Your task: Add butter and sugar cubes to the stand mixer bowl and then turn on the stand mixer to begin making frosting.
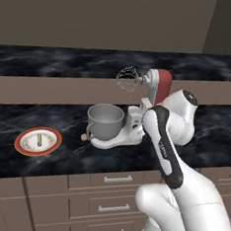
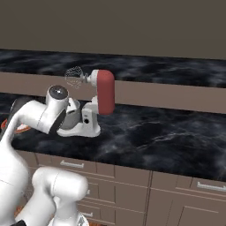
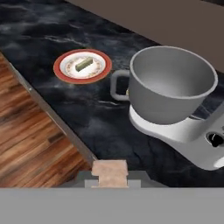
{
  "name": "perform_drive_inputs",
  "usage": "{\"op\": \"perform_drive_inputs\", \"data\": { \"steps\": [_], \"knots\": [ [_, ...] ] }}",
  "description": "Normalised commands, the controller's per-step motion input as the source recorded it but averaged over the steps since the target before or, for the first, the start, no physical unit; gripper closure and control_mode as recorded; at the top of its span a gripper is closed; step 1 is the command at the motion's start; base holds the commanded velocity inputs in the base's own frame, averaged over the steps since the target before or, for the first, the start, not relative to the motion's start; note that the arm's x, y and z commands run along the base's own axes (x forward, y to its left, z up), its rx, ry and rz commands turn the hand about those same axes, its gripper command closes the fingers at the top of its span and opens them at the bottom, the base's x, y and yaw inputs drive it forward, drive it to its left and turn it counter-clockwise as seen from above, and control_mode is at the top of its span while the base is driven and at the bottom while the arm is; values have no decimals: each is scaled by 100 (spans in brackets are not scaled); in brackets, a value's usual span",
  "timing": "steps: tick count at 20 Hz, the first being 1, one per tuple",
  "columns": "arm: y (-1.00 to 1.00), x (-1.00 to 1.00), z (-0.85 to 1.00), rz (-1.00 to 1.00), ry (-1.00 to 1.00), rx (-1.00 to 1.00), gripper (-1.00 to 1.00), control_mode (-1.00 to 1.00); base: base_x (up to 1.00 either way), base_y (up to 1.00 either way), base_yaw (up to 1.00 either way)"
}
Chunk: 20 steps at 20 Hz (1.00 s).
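left base: butter (image 1: 38,140) on plate (image 1: 21,144), one sugar cube (image 1: 84,137) beside stand mixer bowl (image 1: 105,120) | right base: stand mixer (image 2: 102,95) head tilted up | hand: gripper (image 3: 110,176) apparently pinches a sugar cube; bowl looks empty, every step remains

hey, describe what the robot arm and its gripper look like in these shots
The arm is glossy white with rounded, bulbous links and dark joints. One link carries a long black strip along its side, and a round dark cap with a small light spot sits on a joint. No loose cables show. Of the gripper, the hand view shows dark grey finger tips.
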Motion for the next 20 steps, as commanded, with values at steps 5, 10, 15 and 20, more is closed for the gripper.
{"op": "perform_drive_inputs", "data": {
  "steps": [5, 10, 15, 20],
  "knots": [
    [94, 22, 32, -21, 12, -25, 100, -100, 0, 0, 0],
    [62, 62, 6, -32, 6, -17, 100, -100, 0, 0, 0],
    [21, 73, 5, -39, 5, -9, 100, -100, 0, 0, 0],
    [7, 73, 2, -40, 7, -6, 100, -100, 0, 0, 0]
  ]
}}
